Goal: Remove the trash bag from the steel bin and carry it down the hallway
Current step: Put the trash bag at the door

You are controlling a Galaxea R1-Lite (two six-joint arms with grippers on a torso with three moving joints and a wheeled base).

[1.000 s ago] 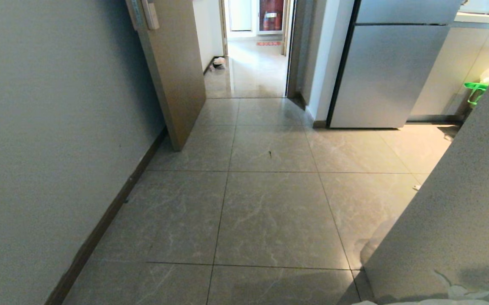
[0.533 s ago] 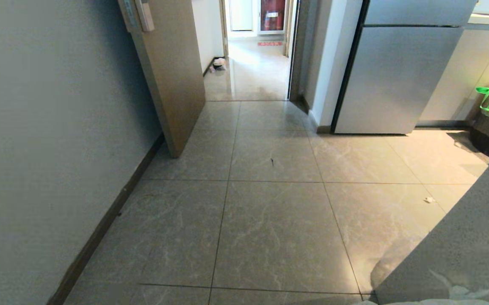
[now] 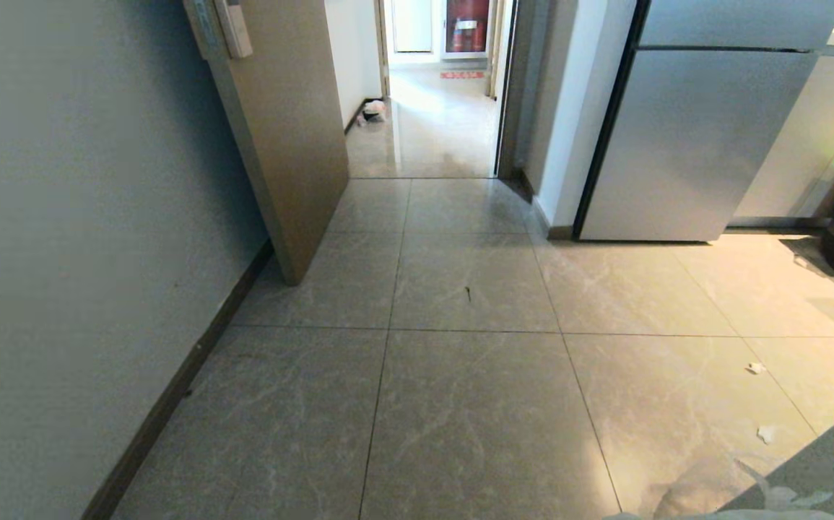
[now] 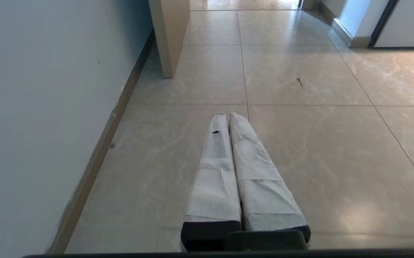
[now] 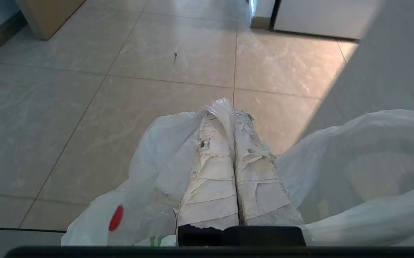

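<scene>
The view has moved forward, sliding the counter (image 3: 821,473) toward five o'clock; right gripper (image 5: 232,111) pinches the trash bag (image 5: 156,150), left gripper (image 4: 227,115) pressed together.

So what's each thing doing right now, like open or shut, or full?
Right claw: shut on the trash bag's plastic.
Trash bag: pinched at the top, hanging around the claw, something red inside.
Left claw: shut, holding nothing.
Door: open, doorway to the hallway clear.
Fridge: shut.
</scene>
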